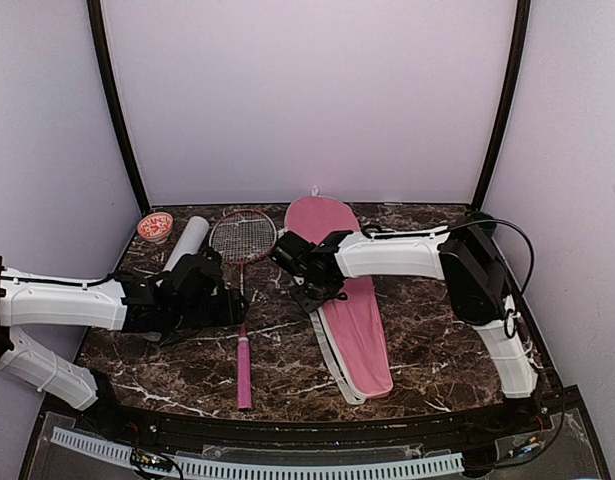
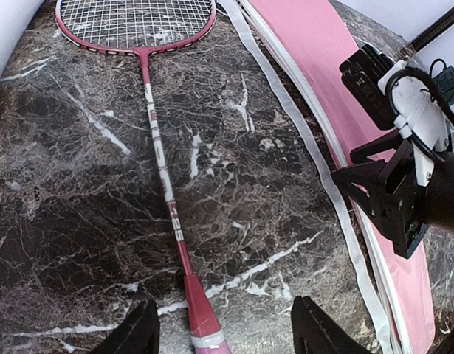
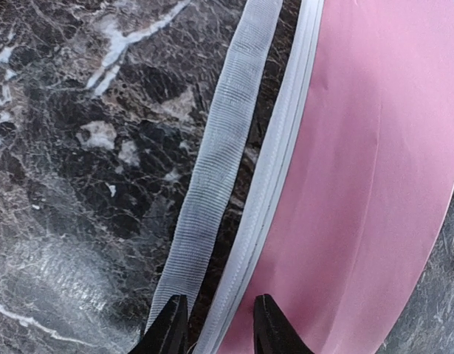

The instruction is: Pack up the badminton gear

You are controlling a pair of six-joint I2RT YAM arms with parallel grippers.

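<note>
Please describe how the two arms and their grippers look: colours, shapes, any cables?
The left arm and the right arm have smooth white shells with black joints between them. A thin black cable loops beside the right arm's elbow. The left gripper and the right gripper are black, each with two pointed fingers.

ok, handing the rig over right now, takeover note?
Left gripper: open, straddling the racket at its handle, not gripping.
Right gripper: jaws narrow over the zip edge of the pink cover; can't tell if it's gripping.
White tube lies back left, beside the racket head. One racket in view, no shuttlecocks.
Done: nothing visibly packed. Left: racket into cover, then the rest.
</note>
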